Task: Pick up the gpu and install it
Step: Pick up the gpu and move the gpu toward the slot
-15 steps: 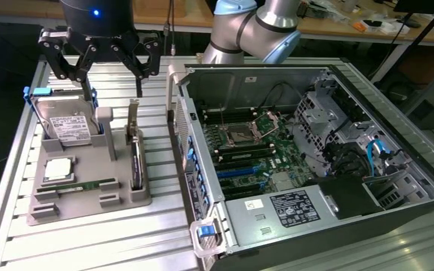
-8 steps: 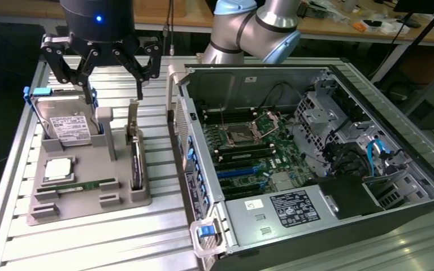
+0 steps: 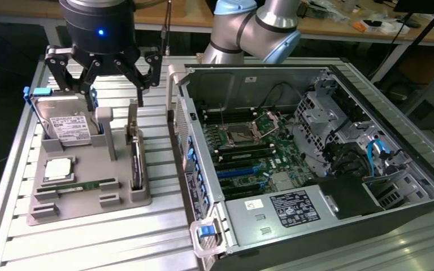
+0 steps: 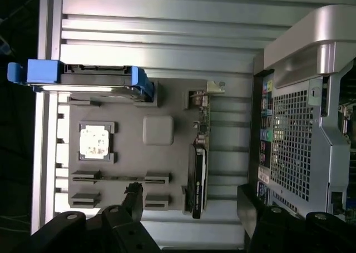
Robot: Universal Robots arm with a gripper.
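The gpu (image 3: 135,142) is a thin dark card with a silver bracket, standing on edge in a slot at the side of the grey holder tray (image 3: 119,201) nearest the computer. In the wrist view the gpu (image 4: 198,167) lies between the tray's middle and the case. My gripper (image 3: 114,94) hangs open above the tray's far end, its black fingers spread wide and holding nothing. In the wrist view the gripper (image 4: 192,202) straddles the card's dark end, with one fingertip (image 4: 133,193) over the tray and the other towards the case.
The tray also holds a hard drive (image 3: 66,123) in a blue carrier, a CPU (image 3: 58,169) and a green RAM stick (image 3: 86,185). On the exterior view's right lies the open computer case (image 3: 398,169) with its motherboard (image 3: 256,148) and blue slots (image 3: 239,169). Everything rests on a ribbed metal table (image 3: 89,243).
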